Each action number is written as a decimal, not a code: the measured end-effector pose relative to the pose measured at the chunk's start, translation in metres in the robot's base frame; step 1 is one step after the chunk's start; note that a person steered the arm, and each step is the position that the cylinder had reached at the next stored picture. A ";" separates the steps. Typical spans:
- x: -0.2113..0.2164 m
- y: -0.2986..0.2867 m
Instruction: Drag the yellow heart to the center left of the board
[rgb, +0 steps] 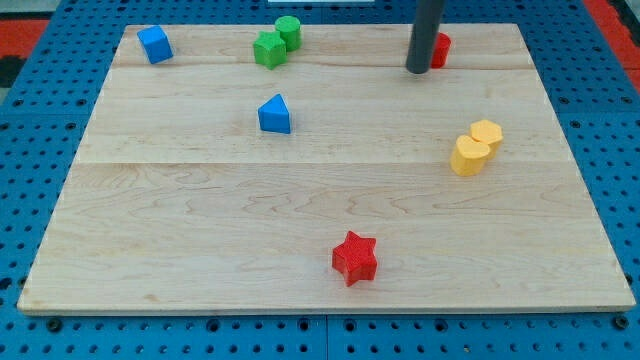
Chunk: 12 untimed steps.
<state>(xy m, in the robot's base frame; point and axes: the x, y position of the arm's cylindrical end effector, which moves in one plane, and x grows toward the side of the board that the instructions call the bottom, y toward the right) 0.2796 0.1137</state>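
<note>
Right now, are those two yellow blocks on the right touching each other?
Touching. In the camera view the yellow heart and the yellow hexagon sit pressed together, with no board showing between them. My tip is far off, by a red block.

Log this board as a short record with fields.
tip: my tip at the view's top right, beside a red block
yellow blocks: heart and hexagon, touching, right side
green blocks: pair at top
blue blocks: one top left, one centre left
red star: bottom centre
</note>
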 end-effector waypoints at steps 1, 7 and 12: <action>0.000 -0.019; 0.014 -0.072; 0.118 -0.138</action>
<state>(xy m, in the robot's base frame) 0.3978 -0.0240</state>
